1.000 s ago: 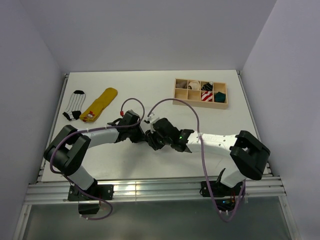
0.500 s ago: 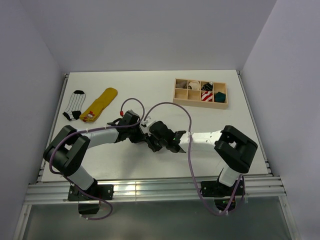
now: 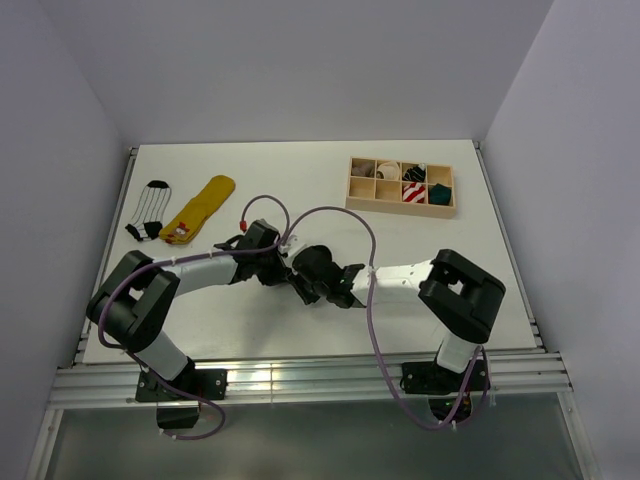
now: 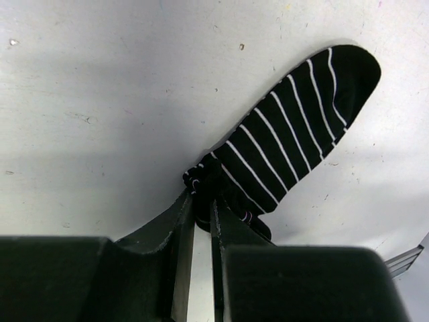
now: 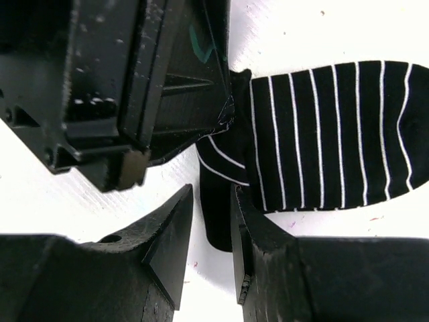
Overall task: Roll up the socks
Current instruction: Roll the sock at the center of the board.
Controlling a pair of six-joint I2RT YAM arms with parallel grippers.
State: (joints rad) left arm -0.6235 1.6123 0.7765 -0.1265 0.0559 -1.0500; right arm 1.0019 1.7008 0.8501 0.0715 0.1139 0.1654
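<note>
Starting the roll, the left gripper (image 4: 202, 201) pinches the bunched cuff of the sock (image 4: 295, 127) lying mid-way across the table (image 4: 100, 100), while the right gripper (image 5: 212, 221) sits narrowly parted over the fold, its grip unclear, and the next move probably calls for turning the cuff toward the toe.

A black sock (image 4: 295, 127) with thin white stripes is laid flat and stretched out on the white table (image 4: 100, 100). Its cuff end is bunched into a small fold, which is pinched between the fingers of the left gripper (image 4: 203, 201). A rolled red-and-white sock (image 3: 413, 193) and a dark green sock (image 3: 438, 193) are seen in neighbouring compartments of a wooden box (image 3: 398, 207).
</note>
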